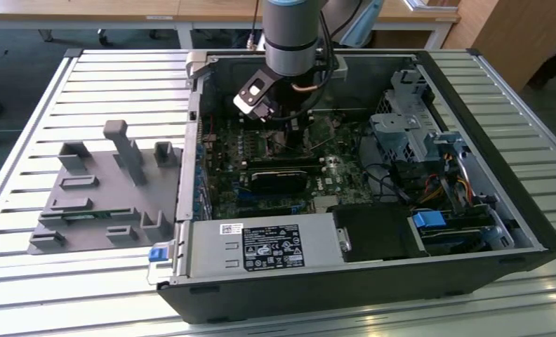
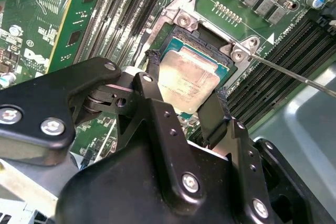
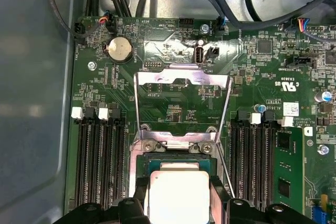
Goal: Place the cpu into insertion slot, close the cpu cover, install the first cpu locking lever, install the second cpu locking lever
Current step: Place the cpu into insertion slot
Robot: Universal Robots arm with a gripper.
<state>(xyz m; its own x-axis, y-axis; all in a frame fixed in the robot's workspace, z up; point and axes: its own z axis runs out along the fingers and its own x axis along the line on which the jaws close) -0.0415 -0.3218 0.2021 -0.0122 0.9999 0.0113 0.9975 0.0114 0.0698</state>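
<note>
My gripper (image 2: 186, 80) is shut on the cpu (image 2: 189, 74), a flat square chip with a silvery top, one black finger (image 2: 152, 64) against each of two opposite edges. The chip sits level over the insertion slot (image 2: 174, 34), inside its silver rim; I cannot tell whether it is fully seated. In the first wrist view the cpu (image 3: 178, 195) lies between the fingers, and the cpu cover (image 3: 182, 78), a thin silver frame, stands swung open beyond the slot (image 3: 137, 162). A thin wire locking lever (image 2: 294, 74) sticks out beside the socket. In the exterior view the gripper (image 1: 288, 130) reaches down into the case.
Long black memory slots (image 3: 97, 161) flank the socket on both sides. The open computer case (image 1: 353, 281) lies on a slatted metal table (image 1: 90, 295). A grey fixture (image 1: 100, 189) stands at the exterior view's left. Cables (image 3: 252, 3) and a drive cage (image 1: 409, 133) crowd the case.
</note>
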